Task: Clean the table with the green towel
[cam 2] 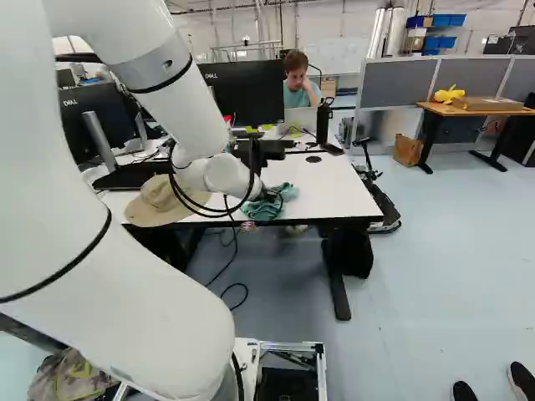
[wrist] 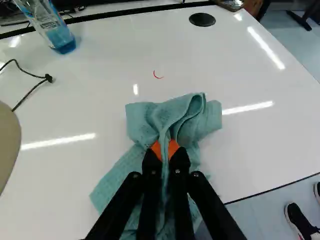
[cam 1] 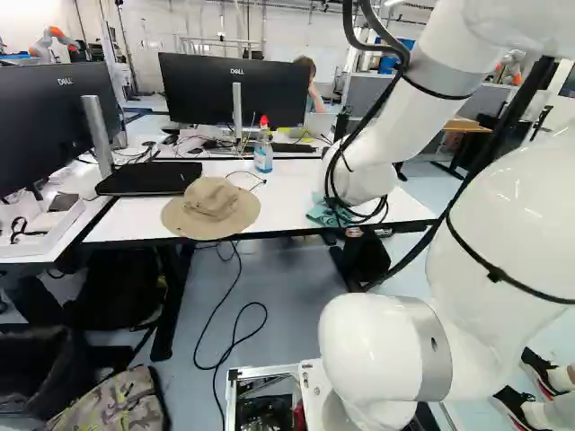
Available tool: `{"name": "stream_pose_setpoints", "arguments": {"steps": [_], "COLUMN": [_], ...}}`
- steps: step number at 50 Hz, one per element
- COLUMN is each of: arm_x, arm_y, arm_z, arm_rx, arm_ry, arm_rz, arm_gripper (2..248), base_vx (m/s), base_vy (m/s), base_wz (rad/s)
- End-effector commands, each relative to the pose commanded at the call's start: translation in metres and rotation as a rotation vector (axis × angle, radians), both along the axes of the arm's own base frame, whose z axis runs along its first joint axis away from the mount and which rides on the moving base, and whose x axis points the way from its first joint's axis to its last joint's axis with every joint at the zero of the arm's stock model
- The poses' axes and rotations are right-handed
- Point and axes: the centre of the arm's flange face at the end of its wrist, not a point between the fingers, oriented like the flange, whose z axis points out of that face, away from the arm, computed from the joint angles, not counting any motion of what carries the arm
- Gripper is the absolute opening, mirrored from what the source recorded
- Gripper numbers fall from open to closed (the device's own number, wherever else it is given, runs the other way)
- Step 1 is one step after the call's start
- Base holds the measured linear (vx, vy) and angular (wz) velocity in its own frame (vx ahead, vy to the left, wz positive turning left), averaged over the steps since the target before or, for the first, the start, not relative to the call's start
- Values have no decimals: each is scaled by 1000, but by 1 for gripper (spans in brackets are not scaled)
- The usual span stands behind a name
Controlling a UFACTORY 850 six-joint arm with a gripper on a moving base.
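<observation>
In the right base view my gripper is low over the near edge of the white table, at the green towel. The wrist view shows the gripper with its orange pads pinching a fold of the teal-green towel from both sides. The crumpled cloth lies on the tabletop, spreading ahead of the fingers and back beneath them. A small curved red mark is on the white surface ahead of the towel. The towel's underside is hidden.
A tan hat lies at the table's near edge, and a spray bottle with blue liquid stands behind it. Monitors and a black laptop are further off. A thin cable lies beside the hat. Another robot stands far back.
</observation>
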Motion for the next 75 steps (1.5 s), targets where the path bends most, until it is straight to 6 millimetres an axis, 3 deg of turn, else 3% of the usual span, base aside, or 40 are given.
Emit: {"name": "stream_pose_setpoints", "arguments": {"steps": [12,23,54,75], "arm_x": [0,11,73,115], "arm_y": [-18,-34,-59,-62], "arm_z": [0,1,2,1], "arm_rx": [0,0,-1,-4], "arm_ry": [0,2,-4,-15], "arm_rz": [-48,-83,-100,-80], "arm_gripper": [33,33,33,33], "base_vx": [0,0,0,0], "base_vy": [0,0,0,0], "base_wz": [0,0,0,0]}}
